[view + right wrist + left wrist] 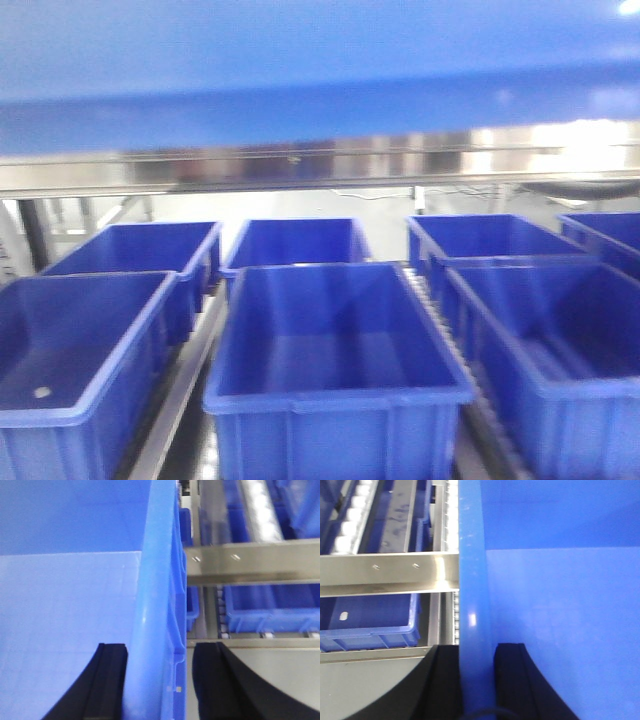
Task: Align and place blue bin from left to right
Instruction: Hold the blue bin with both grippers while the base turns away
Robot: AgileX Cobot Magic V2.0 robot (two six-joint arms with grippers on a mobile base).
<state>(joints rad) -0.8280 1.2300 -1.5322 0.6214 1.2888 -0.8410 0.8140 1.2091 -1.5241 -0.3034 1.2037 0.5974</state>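
The blue bin fills the top of the front view as a wide bright-blue band, held above the rack. In the left wrist view my left gripper straddles the bin's thick rim, one black finger outside and the other inside against the smooth wall; it is shut on the rim. In the right wrist view my right gripper straddles the opposite rim. Its inner finger presses the wall and the outer one sits close beside the ribbed outside. Neither gripper shows in the front view.
Under the held bin runs a steel rack beam. Below it, several darker-blue bins stand on roller tracks: one in the middle, one left, one right, more behind. Steel crossbars pass beside each rim.
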